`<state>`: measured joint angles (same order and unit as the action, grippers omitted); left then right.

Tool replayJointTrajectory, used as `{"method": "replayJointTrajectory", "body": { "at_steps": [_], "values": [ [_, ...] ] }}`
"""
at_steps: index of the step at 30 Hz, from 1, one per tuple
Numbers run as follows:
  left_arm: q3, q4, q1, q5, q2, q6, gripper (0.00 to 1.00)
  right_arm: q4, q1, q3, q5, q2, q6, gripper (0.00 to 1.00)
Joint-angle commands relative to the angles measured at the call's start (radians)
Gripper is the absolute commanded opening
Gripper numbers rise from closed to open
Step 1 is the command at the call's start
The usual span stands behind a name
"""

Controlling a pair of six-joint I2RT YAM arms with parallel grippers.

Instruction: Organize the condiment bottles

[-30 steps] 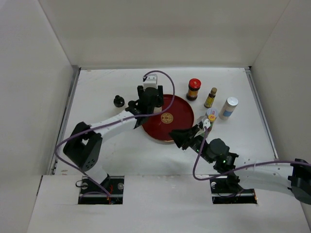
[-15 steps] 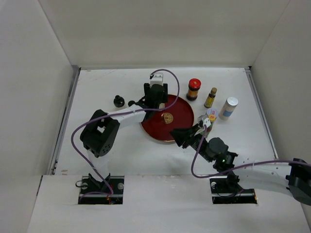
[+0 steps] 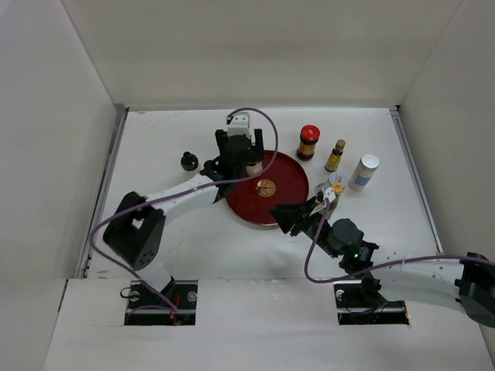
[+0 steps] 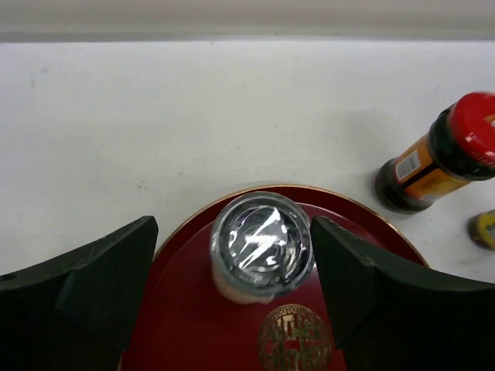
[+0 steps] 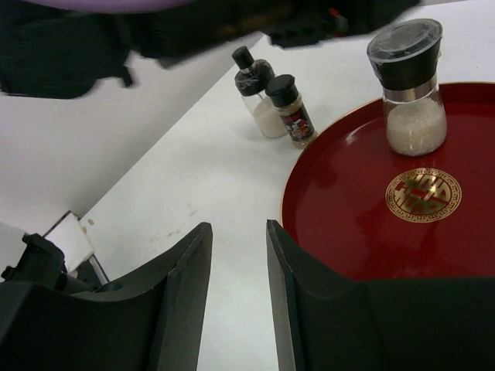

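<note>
A silver-capped shaker [image 4: 261, 246] of white grains stands upright on the round red tray [image 4: 186, 325], near its back edge. My left gripper [image 4: 232, 232] is open around it: the left finger stands clear, the right finger is very close. From above, the left gripper [image 3: 244, 158] hovers over the shaker [image 3: 253, 166]. My right gripper [image 5: 238, 228] is well above the tray's [image 5: 348, 224] front rim, open a little with only bare table between its fingers. Two black-capped bottles [image 5: 259, 97] [image 5: 292, 110] stand left of the tray.
Behind and right of the tray [image 3: 267, 189] stand a red-lidded jar [image 3: 309, 141], a yellow-capped bottle [image 3: 335, 155], a white bottle [image 3: 363, 171] and a small bottle [image 3: 337, 183] beside my right arm. White walls enclose the table on three sides.
My left gripper has opened and let go of the shaker, which now stands on the tray. The right gripper's fingers have parted slightly.
</note>
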<state>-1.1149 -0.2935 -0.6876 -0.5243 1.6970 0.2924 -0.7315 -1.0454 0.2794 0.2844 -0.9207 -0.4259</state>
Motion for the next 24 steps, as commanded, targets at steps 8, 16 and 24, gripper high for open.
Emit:
{"method": "replayJointTrajectory", "body": {
  "at_steps": [8, 16, 24],
  "values": [
    [0.288, 0.117, 0.121, -0.071, -0.433, 0.117, 0.66, -0.046, 0.011, 0.006, -0.028, 0.002, -0.027, 0.42],
    [0.331, 0.156, 0.148, -0.037, -0.372, 0.120, 0.59, -0.051, 0.017, 0.012, -0.037, -0.030, -0.033, 0.45],
    [0.300, 0.085, 0.207, 0.004, -0.237, 0.110, 0.59, -0.057, 0.032, 0.010, -0.059, -0.044, -0.042, 0.48]
  ]
}}
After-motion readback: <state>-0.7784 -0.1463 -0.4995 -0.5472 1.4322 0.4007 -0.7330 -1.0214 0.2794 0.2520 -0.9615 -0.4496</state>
